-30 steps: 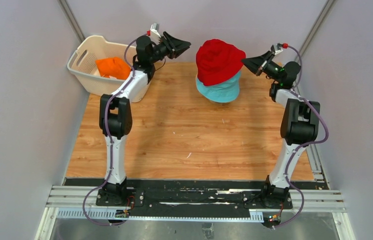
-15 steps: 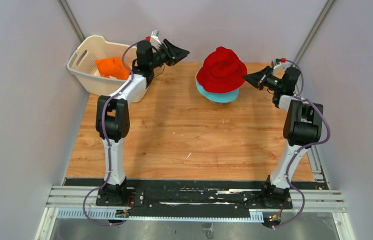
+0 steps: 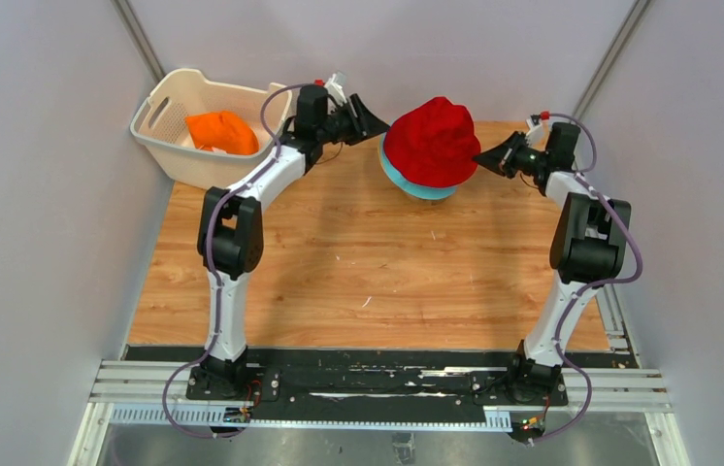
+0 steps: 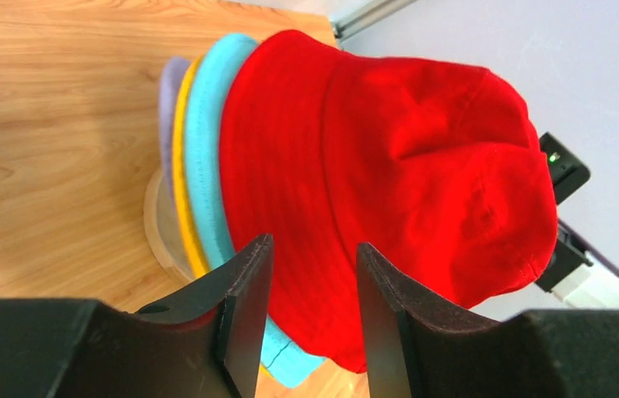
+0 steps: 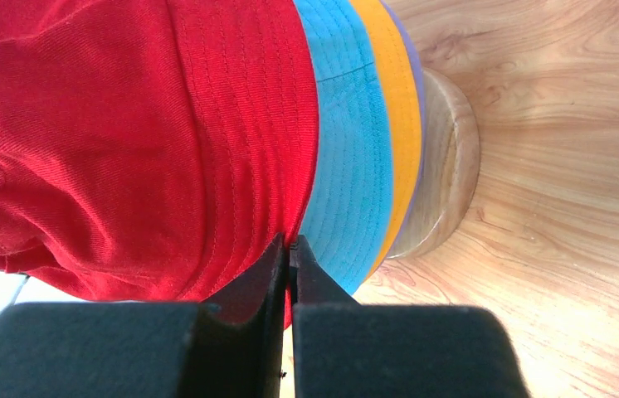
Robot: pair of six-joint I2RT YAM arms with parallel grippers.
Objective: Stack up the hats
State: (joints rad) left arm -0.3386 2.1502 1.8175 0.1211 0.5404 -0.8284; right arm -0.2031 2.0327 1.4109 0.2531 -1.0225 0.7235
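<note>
The red hat (image 3: pixel 433 141) sits on top of the stack, over the teal hat (image 3: pixel 418 188). In the left wrist view the teal (image 4: pixel 207 157), yellow (image 4: pixel 178 182) and lavender (image 4: pixel 168 99) brims show under the red hat (image 4: pixel 389 157), all on a wooden stand (image 4: pixel 159 232). My right gripper (image 3: pixel 480 157) is shut on the red brim's right edge (image 5: pixel 290 245). My left gripper (image 3: pixel 380 126) is open at the hat's left side, and red fabric shows in the gap between its tips (image 4: pixel 310 253). The orange hat (image 3: pixel 222 130) lies in the basket.
A white perforated basket (image 3: pixel 166 124) stands at the table's back left corner, just left of my left arm. Grey walls close in on three sides. Bare wooden tabletop (image 3: pixel 368 262) stretches in front of the stand.
The red hat has come down from a raised, tilted pose onto the teal hat, with my right gripper still on its brim. My left gripper has come down beside the hat.
</note>
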